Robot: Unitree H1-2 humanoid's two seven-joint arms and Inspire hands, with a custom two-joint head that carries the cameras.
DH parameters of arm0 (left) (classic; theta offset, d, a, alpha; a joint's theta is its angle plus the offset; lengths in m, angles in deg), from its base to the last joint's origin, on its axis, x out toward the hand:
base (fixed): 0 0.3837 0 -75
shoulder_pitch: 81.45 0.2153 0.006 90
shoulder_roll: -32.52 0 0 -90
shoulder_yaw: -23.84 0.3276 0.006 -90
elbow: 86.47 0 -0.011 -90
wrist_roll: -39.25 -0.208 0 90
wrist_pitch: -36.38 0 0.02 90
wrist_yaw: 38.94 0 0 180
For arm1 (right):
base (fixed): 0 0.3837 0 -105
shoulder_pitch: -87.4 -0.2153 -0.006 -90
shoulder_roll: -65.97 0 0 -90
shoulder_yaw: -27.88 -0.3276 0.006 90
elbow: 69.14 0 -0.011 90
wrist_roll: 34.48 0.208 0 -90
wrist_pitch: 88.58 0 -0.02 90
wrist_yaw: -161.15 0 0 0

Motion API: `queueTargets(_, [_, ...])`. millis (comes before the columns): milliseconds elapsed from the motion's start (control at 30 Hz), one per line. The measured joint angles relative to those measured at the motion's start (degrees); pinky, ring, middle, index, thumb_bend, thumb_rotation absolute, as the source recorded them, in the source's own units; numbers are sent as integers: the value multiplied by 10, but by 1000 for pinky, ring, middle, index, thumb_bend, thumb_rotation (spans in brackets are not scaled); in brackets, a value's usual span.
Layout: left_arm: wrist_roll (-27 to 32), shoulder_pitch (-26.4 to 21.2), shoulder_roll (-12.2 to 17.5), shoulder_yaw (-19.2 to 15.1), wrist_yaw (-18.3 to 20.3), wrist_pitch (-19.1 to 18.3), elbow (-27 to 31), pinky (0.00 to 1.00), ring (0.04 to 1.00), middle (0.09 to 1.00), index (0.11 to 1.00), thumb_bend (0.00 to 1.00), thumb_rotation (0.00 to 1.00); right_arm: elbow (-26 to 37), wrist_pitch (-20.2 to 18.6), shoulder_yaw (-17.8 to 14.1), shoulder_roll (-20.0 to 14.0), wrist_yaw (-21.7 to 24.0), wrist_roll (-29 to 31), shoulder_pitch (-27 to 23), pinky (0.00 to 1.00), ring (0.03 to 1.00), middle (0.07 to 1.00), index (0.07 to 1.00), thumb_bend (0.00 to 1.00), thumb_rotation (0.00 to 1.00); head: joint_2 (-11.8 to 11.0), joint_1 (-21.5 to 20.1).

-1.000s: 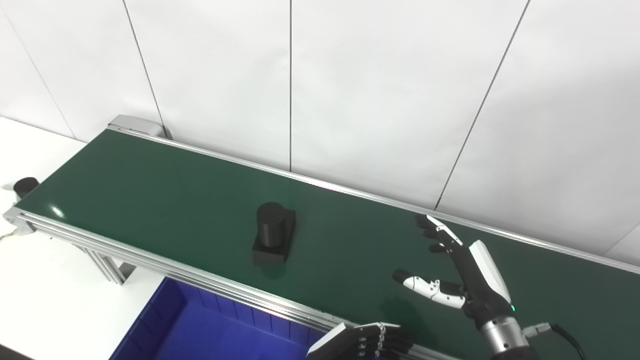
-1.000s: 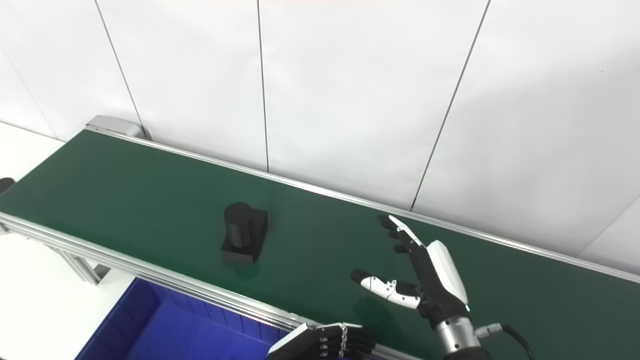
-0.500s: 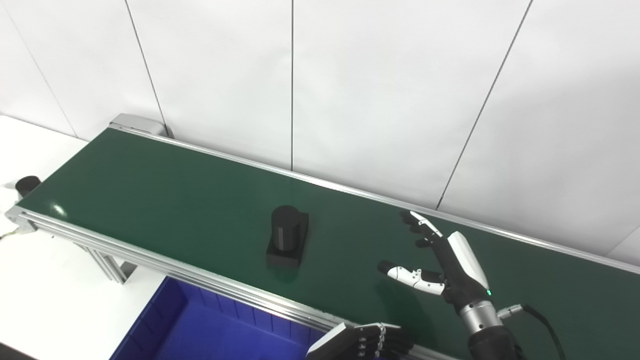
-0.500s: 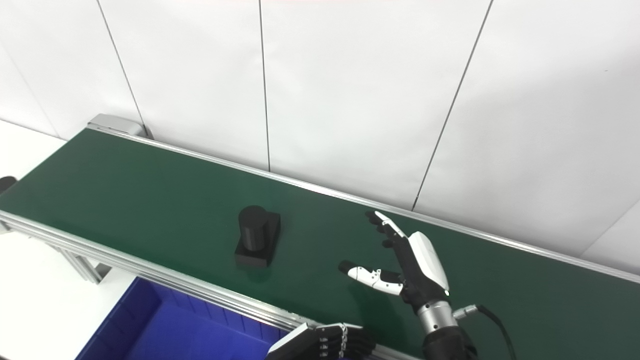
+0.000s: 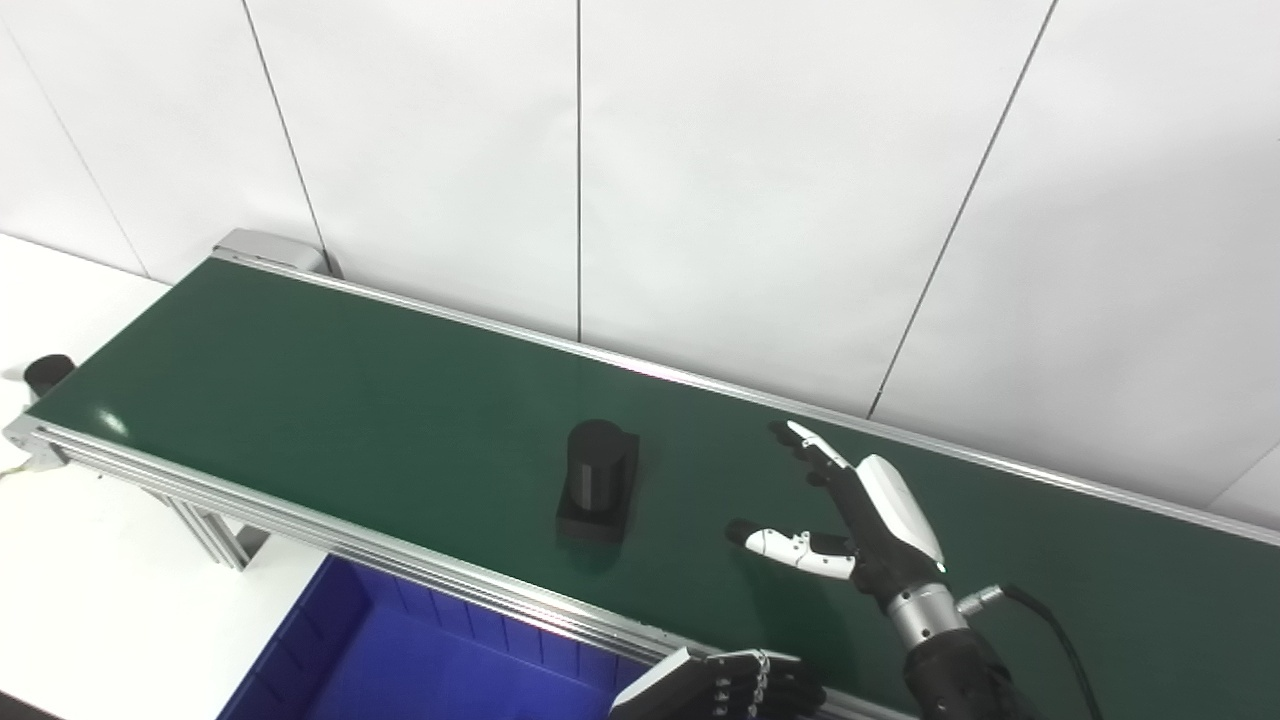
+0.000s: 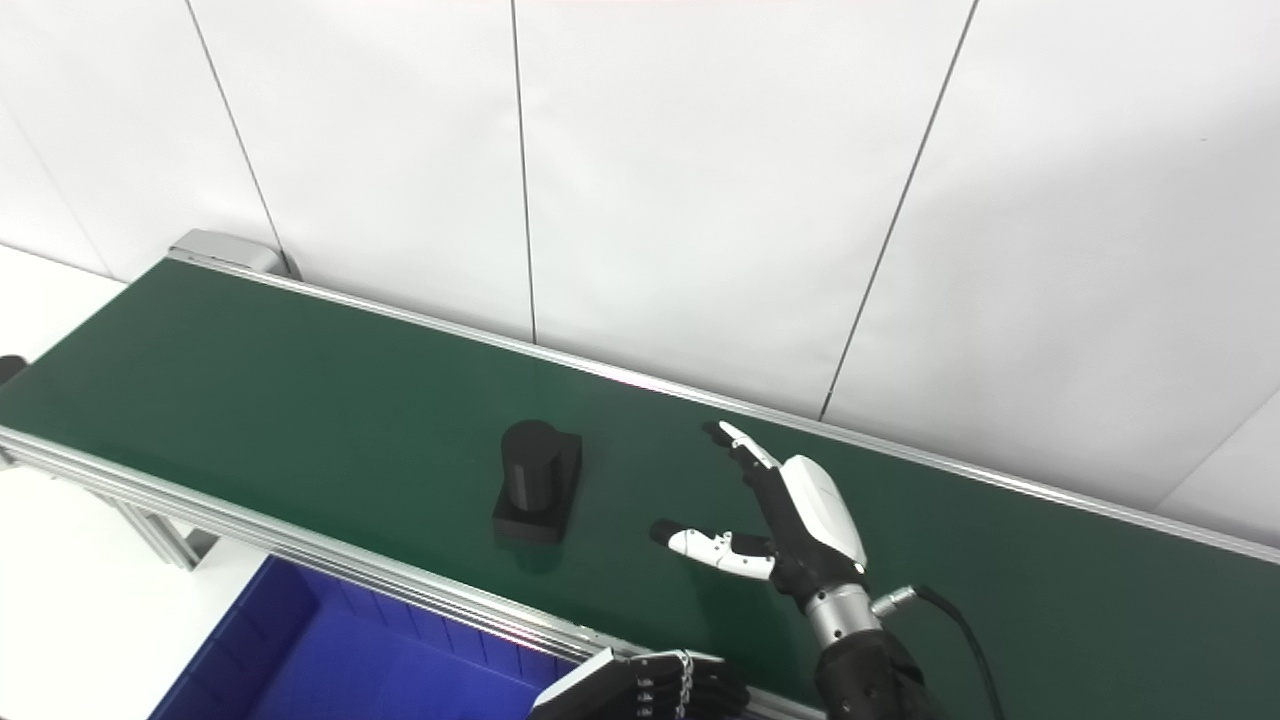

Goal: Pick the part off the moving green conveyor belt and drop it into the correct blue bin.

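A black part (image 5: 597, 481), a short cylinder standing on a flat square base, rides on the green conveyor belt (image 5: 300, 390) about midway between its front and back edges. My right hand (image 5: 845, 510) hovers over the belt to the right of the part, open, fingers stretched out and thumb pointing toward the part, a gap between them. My left hand (image 5: 730, 686) shows only at the bottom edge, in front of the belt's rail, fingers curled with nothing in them. A blue bin (image 5: 400, 660) lies below the belt's front rail.
An aluminium rail (image 5: 300, 520) runs along the belt's front edge and another along the back by the white panelled wall (image 5: 700, 150). A small black knob (image 5: 46, 372) sits at the belt's left end. A white table surface (image 5: 90, 610) lies at the lower left.
The part has travelled to the right along the belt. My right hand has moved left toward it, still open. My left hand has stayed in place.
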Motion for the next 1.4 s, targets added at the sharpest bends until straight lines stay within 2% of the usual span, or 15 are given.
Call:
queueTargets(167, [2, 0, 1, 0, 2, 0, 6, 787, 785, 776, 770, 1000, 261, -19, 3, 6, 6, -3, -1, -12, 770, 863, 887, 902, 724, 543, 1, -1])
queueTargets(867, [2, 0, 5, 6, 3, -1, 7, 773, 776, 762, 748, 1000, 240, -80, 7, 24, 24, -9, -2, -41, 804, 885, 896, 902, 745, 535, 4, 2])
queueTargets(1400, [-6, -6, 5, 21, 2, -1, 7, 776, 765, 744, 742, 1000, 240, -120, 7, 40, 33, -8, -18, -60, 848, 914, 908, 908, 771, 567, 11, 7])
